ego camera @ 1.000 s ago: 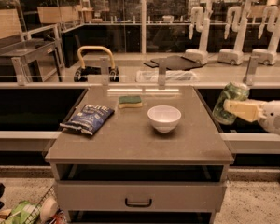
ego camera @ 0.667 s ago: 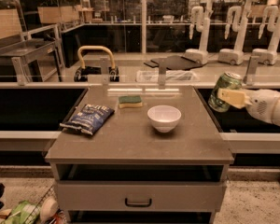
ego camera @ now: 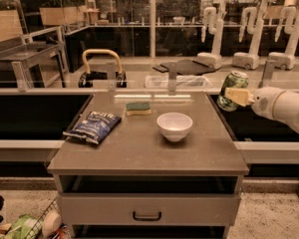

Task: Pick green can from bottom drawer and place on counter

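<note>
From where I stand, the hand (ego camera: 230, 95) is out past the right edge of the bench (ego camera: 149, 151), up in the air over the dark gap beside it. It is pinching the green can (ego camera: 234, 79). One cream finger (ego camera: 239, 96) lies across the front of the can's lower half, and the other finger is hidden behind it. The can tilts a little, its silver top leaning up and to the right. It touches nothing but the hand and stays clear of the bench top. The white arm (ego camera: 283, 106) reaches in from the right side of the room.

A white bowl (ego camera: 174, 125) sits on the bench, upright, a bit right of the middle. Behind it and to the left lies a flat green-and-yellow sponge (ego camera: 138, 108), near the back edge and apart from the bowl. On the left side a dark blue crisp bag (ego camera: 93, 126) lies flat, close to the left edge.

Under the bench top there is an open slot. Below that is a grey drawer (ego camera: 189, 208), shut, with a small dark handle (ego camera: 147, 216) in the middle of its front.

Behind the bench runs a long pale shelf (ego camera: 50, 89) with metal posts. A black object with a yellow looped handle (ego camera: 101, 59) sits beyond it. Further back, several white robot arms (ego camera: 213, 31) stand in a row along the far wall.
</note>
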Robot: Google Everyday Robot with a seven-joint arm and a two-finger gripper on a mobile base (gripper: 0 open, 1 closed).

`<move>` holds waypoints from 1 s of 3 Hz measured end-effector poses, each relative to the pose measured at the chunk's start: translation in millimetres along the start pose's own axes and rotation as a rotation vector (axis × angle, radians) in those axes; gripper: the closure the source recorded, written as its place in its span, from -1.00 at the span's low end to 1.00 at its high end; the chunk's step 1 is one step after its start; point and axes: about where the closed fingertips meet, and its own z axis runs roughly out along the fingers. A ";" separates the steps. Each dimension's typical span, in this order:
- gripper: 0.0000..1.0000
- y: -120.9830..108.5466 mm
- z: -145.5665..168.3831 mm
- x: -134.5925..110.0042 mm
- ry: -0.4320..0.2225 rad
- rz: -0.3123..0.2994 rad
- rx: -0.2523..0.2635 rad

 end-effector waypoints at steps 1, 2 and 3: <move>1.00 -2.4 45.3 -2.7 0.007 -0.037 -0.003; 1.00 -6.3 107.4 3.5 0.029 -0.088 0.008; 1.00 -5.4 138.5 19.6 0.061 -0.120 0.017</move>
